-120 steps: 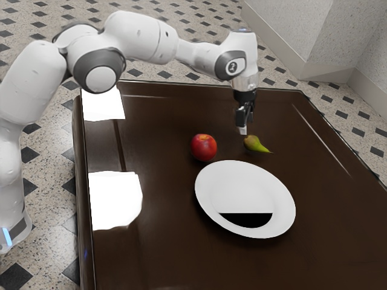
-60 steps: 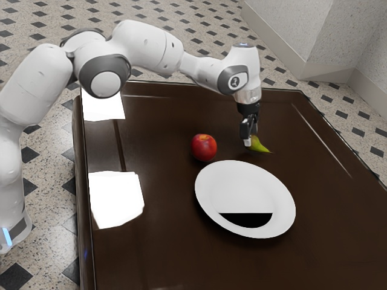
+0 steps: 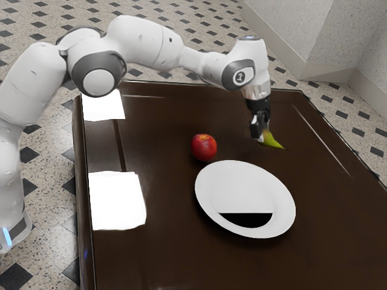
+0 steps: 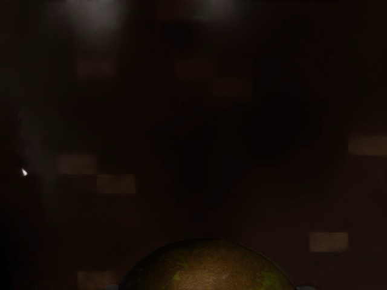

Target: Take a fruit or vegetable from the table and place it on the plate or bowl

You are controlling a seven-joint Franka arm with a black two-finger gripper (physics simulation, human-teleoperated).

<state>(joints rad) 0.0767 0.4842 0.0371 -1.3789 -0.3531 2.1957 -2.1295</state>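
Gripper [image 3: 258, 134] narrow, clamped on pear [image 3: 273, 142], right of centre | exterior gives me apple [image 3: 204, 147], plate [image 3: 242, 187] | wrist adds pear's mottled skin

Exterior view: table [image 3: 163, 121] fills mid-frame, plate [image 3: 242, 181] on it at lower centre-right. Apple [image 3: 204, 147] on the table just upper left of the plate, near its rim. Pear [image 3: 273, 142] upper right of the plate, right of the apple and apart from it, at the gripper [image 3: 259, 134] tip. Wrist view: pear [image 4: 205, 269] right under the hand, table [image 4: 193, 121] beyond it.
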